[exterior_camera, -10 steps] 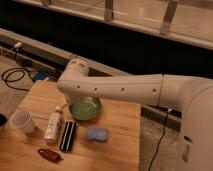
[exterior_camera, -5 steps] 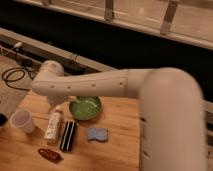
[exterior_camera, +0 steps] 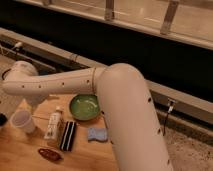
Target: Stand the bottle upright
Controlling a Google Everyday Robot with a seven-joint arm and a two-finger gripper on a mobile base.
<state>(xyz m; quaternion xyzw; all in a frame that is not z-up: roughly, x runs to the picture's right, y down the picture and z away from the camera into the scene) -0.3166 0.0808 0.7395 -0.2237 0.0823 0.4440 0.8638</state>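
Observation:
The bottle [exterior_camera: 53, 125] lies on its side on the wooden table [exterior_camera: 20, 156], its white cap pointing away towards the green bowl. It is between the white cup [exterior_camera: 22, 121] and the black striped bar [exterior_camera: 67, 135]. My white arm [exterior_camera: 75, 82] crosses the view from the right and ends in a rounded joint [exterior_camera: 21, 80] at the left, above the cup. The gripper is partly in view, below the arm's left end. Nothing touches the bottle.
A green bowl [exterior_camera: 85, 107] stands behind the bar. A blue sponge [exterior_camera: 97, 134] lies to the right of the bar, and a reddish-brown flat object [exterior_camera: 49, 154] is near the front. A dark wall and a ledge with cables run behind the table.
The arm has swung further left and fills more of the view. The bottle, cup, bar and bowl have not moved on the table.

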